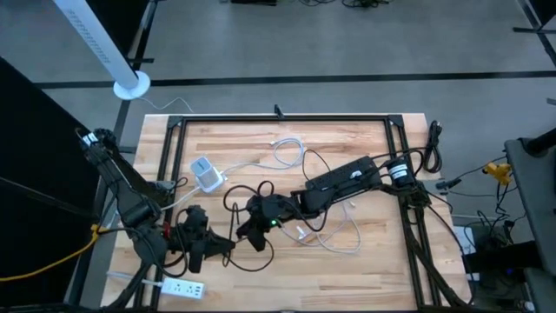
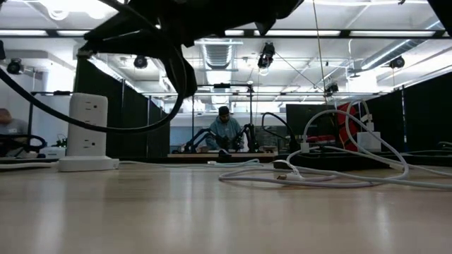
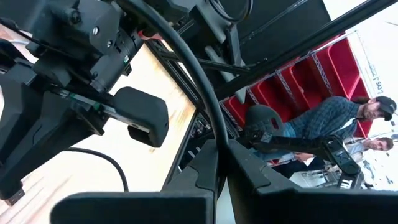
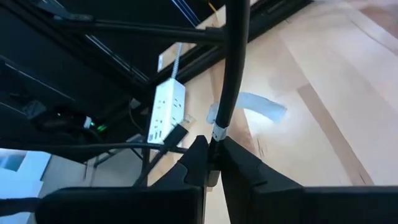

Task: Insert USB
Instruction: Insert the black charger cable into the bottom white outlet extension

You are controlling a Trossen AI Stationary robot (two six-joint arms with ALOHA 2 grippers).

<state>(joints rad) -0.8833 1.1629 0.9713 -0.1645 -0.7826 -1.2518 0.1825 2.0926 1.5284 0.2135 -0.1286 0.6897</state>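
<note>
Cable (image 4: 231, 68), black, is clenched in the right tool (image 4: 208, 163) just above its silver collar, with the plug tip hidden between the jaws, near the front of the desk (image 1: 373, 165) and well short of the white power strip (image 1: 175, 287) at the front left corner. Left tool (image 3: 217, 163), nearer that strip, is clamped on a black cord too. Insertion would go best if the right tool squares the plug to the strip's port and pushes straight, without sideways load.
</note>
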